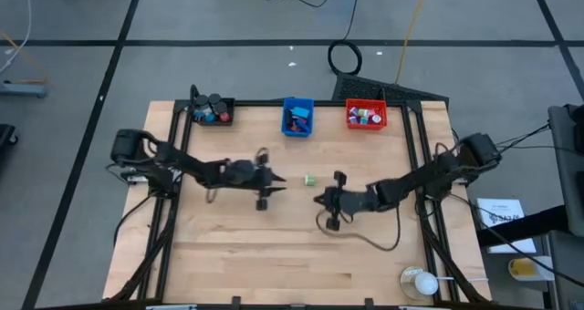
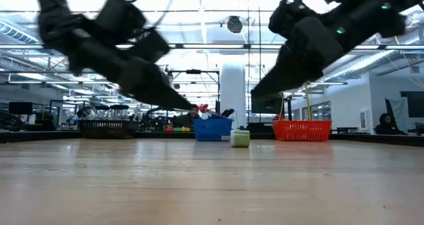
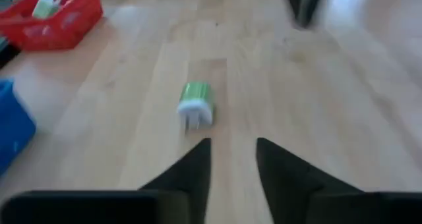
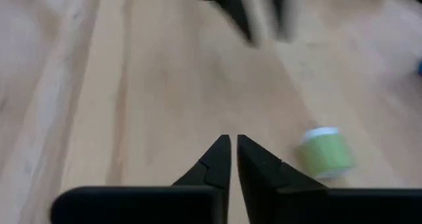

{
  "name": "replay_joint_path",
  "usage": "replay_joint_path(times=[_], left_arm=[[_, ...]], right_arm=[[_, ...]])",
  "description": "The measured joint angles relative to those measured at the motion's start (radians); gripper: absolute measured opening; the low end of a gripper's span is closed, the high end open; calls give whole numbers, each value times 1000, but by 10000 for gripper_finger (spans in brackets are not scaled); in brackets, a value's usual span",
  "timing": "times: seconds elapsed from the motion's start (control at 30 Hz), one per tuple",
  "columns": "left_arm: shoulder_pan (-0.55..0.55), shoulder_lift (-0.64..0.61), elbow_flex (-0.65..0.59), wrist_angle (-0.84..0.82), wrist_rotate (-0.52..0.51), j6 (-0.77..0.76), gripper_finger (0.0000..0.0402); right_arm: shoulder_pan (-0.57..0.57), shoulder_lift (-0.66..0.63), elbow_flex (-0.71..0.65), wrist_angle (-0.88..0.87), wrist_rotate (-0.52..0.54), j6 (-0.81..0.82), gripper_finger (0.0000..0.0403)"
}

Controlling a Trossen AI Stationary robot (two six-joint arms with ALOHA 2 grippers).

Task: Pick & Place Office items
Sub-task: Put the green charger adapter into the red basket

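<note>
**Clerk:** Item on the bench (image 1: 228,246)?

**Me:** One green plug-in charger with a white, pronged end, lying on its side mid-bench, alone. Between my two arms, nearer the far bins than the near edge. Nothing touches it.

**Clerk:** Left fingers (image 3: 232,159)?

**Me:** Apart, empty, pointed at the charger, which lies just ahead of them.

**Clerk:** Right fingers (image 4: 233,151)?

**Me:** Nearly together, a thin slit, holding nothing. The charger lies off to one side of them.

**Clerk:** Bins?

**Me:** Far edge: black bin (image 1: 211,109) left, blue bin (image 1: 297,116) middle, red bin (image 1: 366,115) right. All already hold small pieces.

**Clerk:** Handling?

**Me:** Judged light and stiff, smooth-sided, liable to slide if nudged. I would take it across the boxy green body, one finger on each side, not on the white end.
</note>
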Motion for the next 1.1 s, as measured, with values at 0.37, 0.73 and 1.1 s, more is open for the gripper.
replay_joint_path(times=[0.37, 0.73, 1.1], left_arm=[[-53, -173, -349, 465, -75, -69, 21], [48, -282, -528, 612, -67, -98, 12], [118, -853, -530, -35, -1, -72, 4]], right_arm=[[-209, -37, 90, -269, -129, 80, 168], [-279, -37, 156, -343, -131, -59, 280], [-305, 27, 155, -304, -208, -142, 278]])
